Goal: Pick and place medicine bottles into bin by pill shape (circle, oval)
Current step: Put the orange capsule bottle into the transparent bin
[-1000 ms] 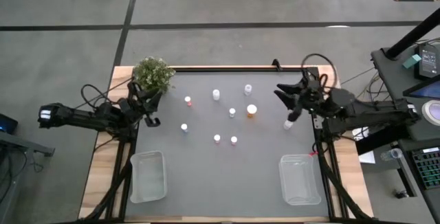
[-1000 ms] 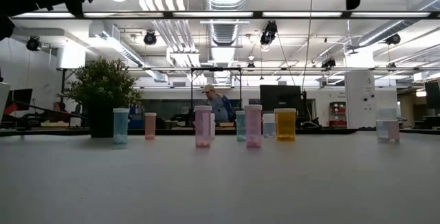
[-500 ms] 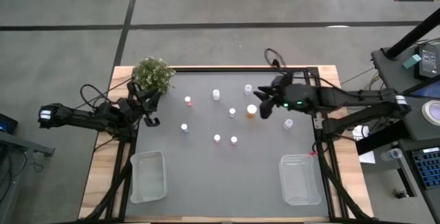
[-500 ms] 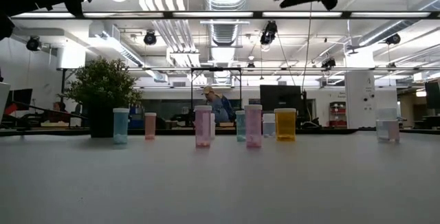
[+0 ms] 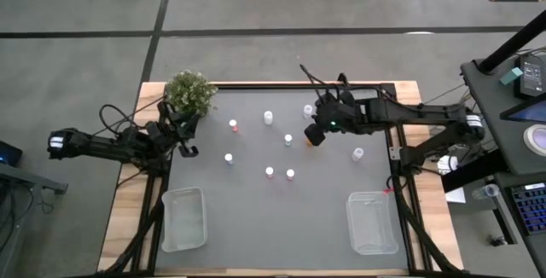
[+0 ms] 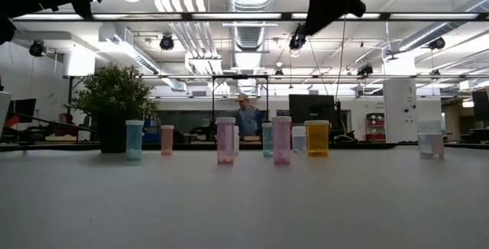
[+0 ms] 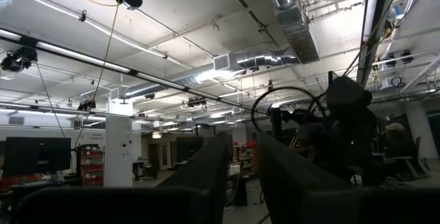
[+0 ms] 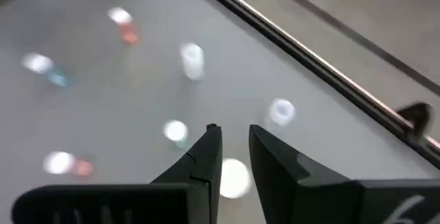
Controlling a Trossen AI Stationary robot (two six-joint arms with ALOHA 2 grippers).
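Above the orange bottle (image 5: 313, 136), right tool (image 5: 317, 130) narrowly parted, empty, small bottles (image 5: 288, 140) close around, left tool's gap unclear.

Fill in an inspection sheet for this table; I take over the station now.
Surface: grey mat, wooden edges.
Job's things: orange bottle and small white-capped bottles upright mid-table; two clear bins near the front corners.
Clutter: potted plant at back left.
Grippers: right pincer above the orange bottle, fingers narrowly apart; left pincer beside the plant, holding nothing.
Cables: loops along both arms.
Surroundings: a person beyond the table in the low view.
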